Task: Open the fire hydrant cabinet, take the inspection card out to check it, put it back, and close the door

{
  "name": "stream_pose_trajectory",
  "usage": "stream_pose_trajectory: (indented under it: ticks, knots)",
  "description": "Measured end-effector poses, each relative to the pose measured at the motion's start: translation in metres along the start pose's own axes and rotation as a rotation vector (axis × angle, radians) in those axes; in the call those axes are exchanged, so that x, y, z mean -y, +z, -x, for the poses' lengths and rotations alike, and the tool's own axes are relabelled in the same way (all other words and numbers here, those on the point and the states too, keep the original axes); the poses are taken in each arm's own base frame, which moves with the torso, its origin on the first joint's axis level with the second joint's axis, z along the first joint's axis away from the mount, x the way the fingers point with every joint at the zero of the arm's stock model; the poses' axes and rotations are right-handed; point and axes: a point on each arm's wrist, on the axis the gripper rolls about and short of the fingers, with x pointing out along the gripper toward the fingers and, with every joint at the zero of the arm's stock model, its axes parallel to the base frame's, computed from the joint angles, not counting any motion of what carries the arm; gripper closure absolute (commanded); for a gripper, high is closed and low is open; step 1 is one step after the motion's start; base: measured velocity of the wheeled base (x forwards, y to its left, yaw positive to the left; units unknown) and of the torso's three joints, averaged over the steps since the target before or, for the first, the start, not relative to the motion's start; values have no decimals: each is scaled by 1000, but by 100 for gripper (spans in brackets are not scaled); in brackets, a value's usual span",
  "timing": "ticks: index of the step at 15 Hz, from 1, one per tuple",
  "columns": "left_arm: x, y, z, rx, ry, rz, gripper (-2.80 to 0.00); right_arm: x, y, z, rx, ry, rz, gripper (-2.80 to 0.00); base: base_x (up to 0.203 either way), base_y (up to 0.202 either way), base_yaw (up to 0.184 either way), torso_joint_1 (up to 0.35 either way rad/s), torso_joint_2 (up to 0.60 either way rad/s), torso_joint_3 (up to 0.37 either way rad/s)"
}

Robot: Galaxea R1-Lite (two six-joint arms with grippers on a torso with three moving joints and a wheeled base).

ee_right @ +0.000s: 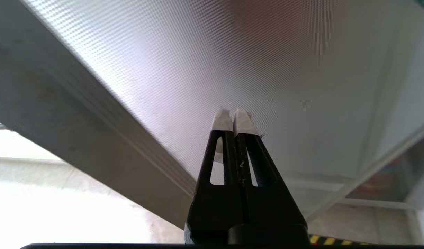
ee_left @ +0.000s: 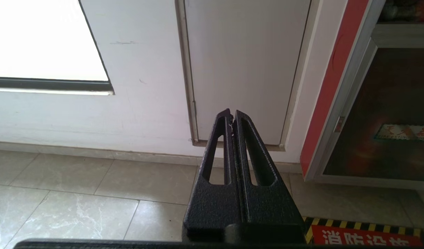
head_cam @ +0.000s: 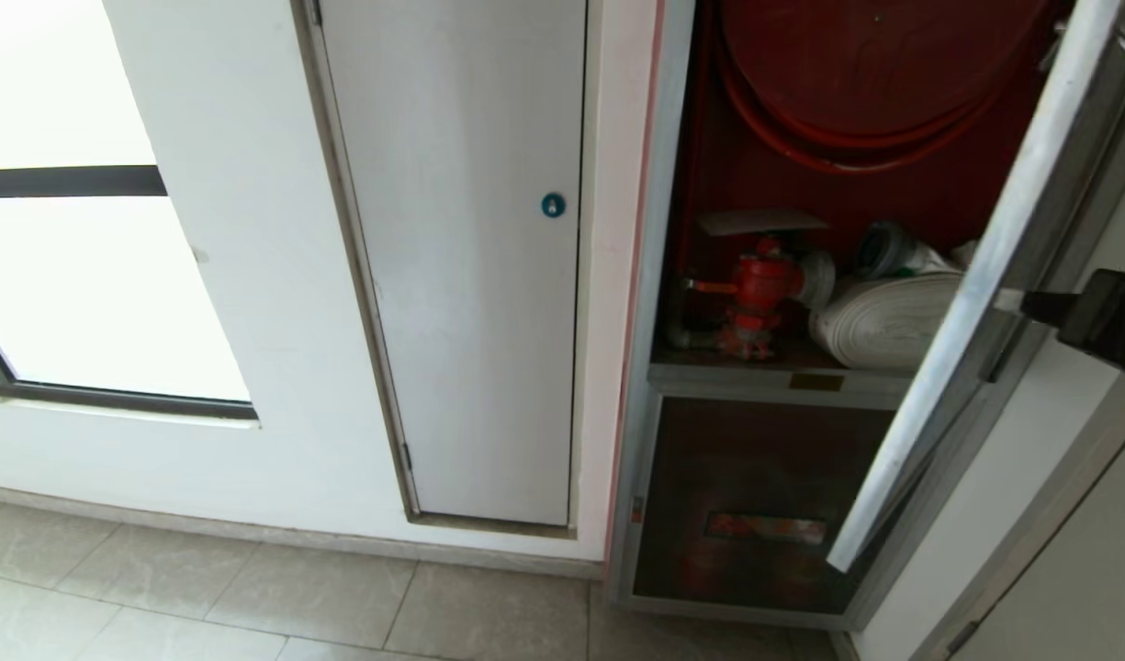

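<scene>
Pressed together and empty, the right gripper [ee_right: 234,119] noses against the outside of the door [head_cam: 975,303], which stands swung open. Inside the cabinet [head_cam: 645,386], a card [head_cam: 759,221] rests above the valve [head_cam: 755,289], untaken. Left gripper [ee_left: 232,116] hangs clenched, idle.

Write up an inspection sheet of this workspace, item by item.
Surface: grey tiled floor, bare where seen.
Job's things: fire hydrant cabinet stands open; door swung out at the right; red hydrant valve and white rolled hose inside; a pale card-like sheet above the valve, cannot tell if it is the inspection card.
Clutter: nothing seen.
Grippers: right tool shut, tips at the door's panel, holding nothing; left tool shut, empty, low before the white door.
Cables: red hose reel coiled above.
Surroundings: white wall, window, hazard-striped floor marking.
</scene>
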Motion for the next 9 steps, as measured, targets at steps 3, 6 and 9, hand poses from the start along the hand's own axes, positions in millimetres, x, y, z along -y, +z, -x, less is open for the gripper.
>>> stream_pose_trajectory:
  ticks: [3,6,9]
  knots:
    - [0,0,0,0,0,0,0,3,7,-55,-37,50,-13,0,0,0,0,0,0,0]
    - [0,0,0,0,0,0,0,7,12,-114,-48,86,-11,0,0,0,0,0,0,0]
    - [0,0,0,0,0,-1,0,16,20,-167,-17,98,4,0,0,0,0,0,0,0]
